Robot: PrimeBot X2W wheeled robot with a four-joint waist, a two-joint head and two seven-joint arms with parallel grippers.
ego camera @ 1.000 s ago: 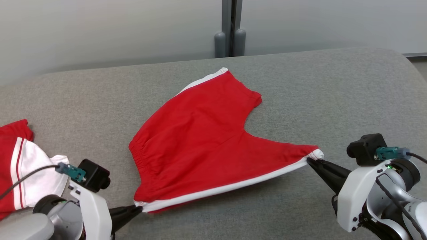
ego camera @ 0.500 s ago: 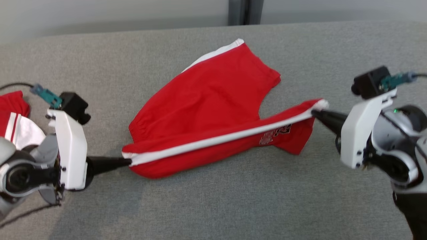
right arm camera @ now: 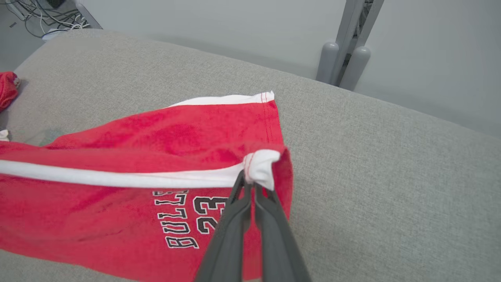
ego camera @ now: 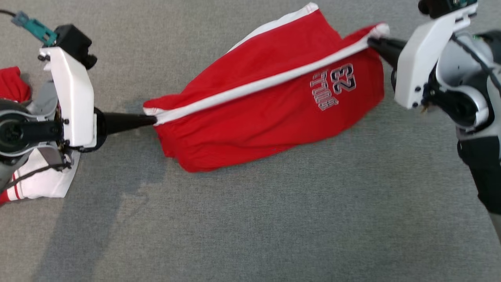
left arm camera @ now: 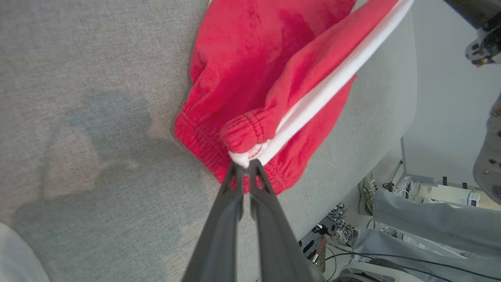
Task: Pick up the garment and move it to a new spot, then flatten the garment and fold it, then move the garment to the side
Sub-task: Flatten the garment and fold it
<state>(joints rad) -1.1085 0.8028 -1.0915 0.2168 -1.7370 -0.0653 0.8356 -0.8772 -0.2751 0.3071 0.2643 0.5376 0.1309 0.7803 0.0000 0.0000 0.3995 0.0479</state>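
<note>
- Everything's happening on a big grey fabric-covered surface [ego camera: 250, 227]. In the right wrist view a pale wall [right arm camera: 195, 27] and a grey post [right arm camera: 344, 43] are standing just behind its far edge.
- The red shorts [ego camera: 250, 129] are sitting across the upper middle of the head view, being held up by one side between the two arms.
- The far leg is lying on the grey fabric behind. The near side is drooping down from the held edge, and its lower edge looks to be resting on the surface.
- The white side stripe [ego camera: 254, 88] is running pretty much taut from one arm to the other, climbing towards the robot's right.
- The left gripper [ego camera: 150, 119] is coming in slanted down from the left. It's pinching the waistband end of that stripe, fingers squeezed together with just the cloth between them.
- The right gripper [ego camera: 372, 41] is doing the same at the other end, clamped tight on the white hem corner of the leg.
- A "BULLS 23" print [ego camera: 332, 88] is showing upside down in the head view, just under the stripe and close to the right gripper.
- A second red and white garment [ego camera: 43, 184] is lying bunched at the left edge, partly under the left arm and well apart from the shorts.
- In the left wrist view, a person's legs [left arm camera: 430, 223] in grey trousers are showing past the surface's edge, with some cables [left arm camera: 332, 235] trailing on the floor nearby.
</note>
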